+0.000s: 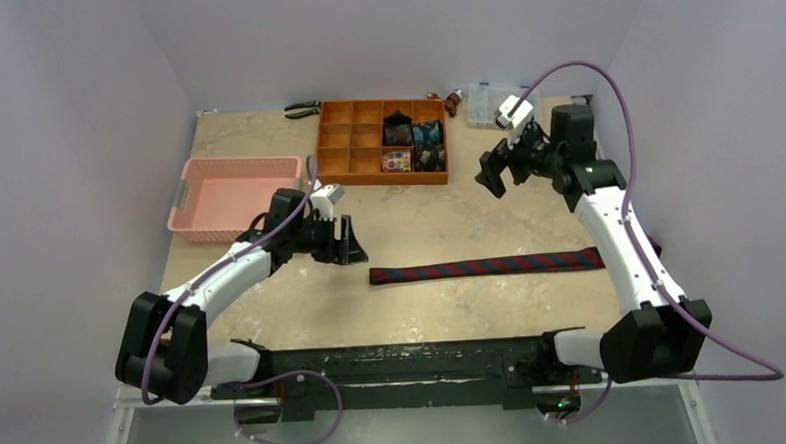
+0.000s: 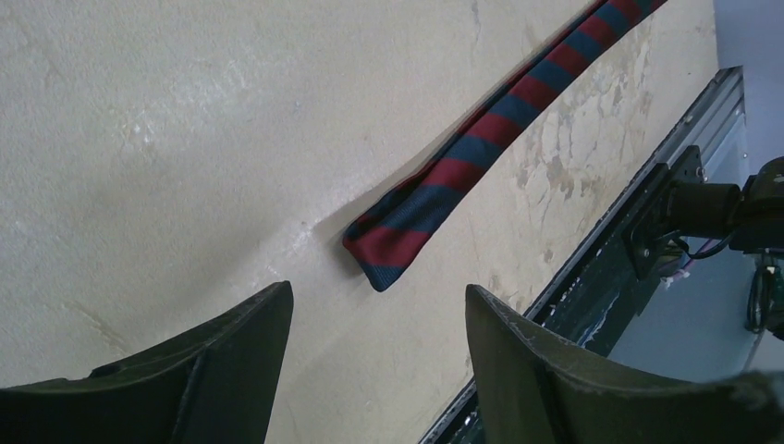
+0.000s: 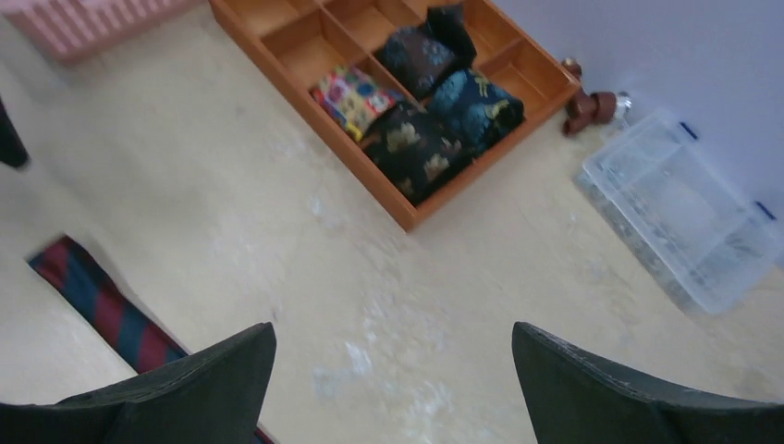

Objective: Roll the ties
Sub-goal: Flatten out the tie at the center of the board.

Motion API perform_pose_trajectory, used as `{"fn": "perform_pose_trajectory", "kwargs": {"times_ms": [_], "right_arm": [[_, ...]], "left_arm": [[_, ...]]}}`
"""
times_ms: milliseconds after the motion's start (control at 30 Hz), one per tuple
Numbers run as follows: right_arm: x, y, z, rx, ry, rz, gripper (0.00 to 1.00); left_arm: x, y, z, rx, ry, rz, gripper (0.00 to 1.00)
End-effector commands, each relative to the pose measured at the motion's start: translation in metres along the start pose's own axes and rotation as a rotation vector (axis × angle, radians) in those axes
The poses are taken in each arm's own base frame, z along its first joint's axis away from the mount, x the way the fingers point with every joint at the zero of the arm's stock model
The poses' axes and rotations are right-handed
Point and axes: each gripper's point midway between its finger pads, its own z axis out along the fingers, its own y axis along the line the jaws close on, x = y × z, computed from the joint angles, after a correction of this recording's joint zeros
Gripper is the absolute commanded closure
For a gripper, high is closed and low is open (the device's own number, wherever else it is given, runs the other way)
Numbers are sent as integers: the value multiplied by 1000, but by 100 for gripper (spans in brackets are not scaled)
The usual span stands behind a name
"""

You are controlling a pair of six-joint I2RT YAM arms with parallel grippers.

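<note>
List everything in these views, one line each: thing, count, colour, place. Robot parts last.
striped tie: one, navy-red, flat, near centre-right
rolled ties: four, black, blue, multicoloured, in tray's right compartments
tray: one, orange-brown, far centre
basket: one, pink, far left
pliers: one, dark, left of tray
clear box: one, transparent, far right
brown item: one, unidentifiable, beside clear box
table: one, beige, underneath
cables: two, purple, on arms
left pincer: one, black, open, at striped tie's end
right pincer: one, black, open, right of tray
</note>
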Motion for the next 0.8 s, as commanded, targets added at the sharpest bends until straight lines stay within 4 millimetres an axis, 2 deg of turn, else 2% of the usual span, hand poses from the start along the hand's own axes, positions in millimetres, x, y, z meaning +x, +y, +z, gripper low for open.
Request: {"fn": "perform_pose_trajectory", "kwargs": {"times_ms": [0,100,200,367,467,667,767], "right_arm": [[-31,35,34,-233,-130,401,2],[-9,63,55,-323,-39,608,8],[12,94,64,-364,3,673,21],[40,147,77,-458,88,757,51],[58,171,81,-496,154,760,70],[80,196,81,-528,227,722,90],[82,210,86,-558,245,711,97]], "left_arm": [[0,3,-4,-19,-27,-94,33],[6,5,1,-16,-23,-140,35],[16,9,5,-17,-23,-178,36],[29,3,11,30,0,-219,47],[36,2,17,35,19,-221,51],[45,1,29,51,33,-234,54],[48,4,34,51,36,-245,54]]}}
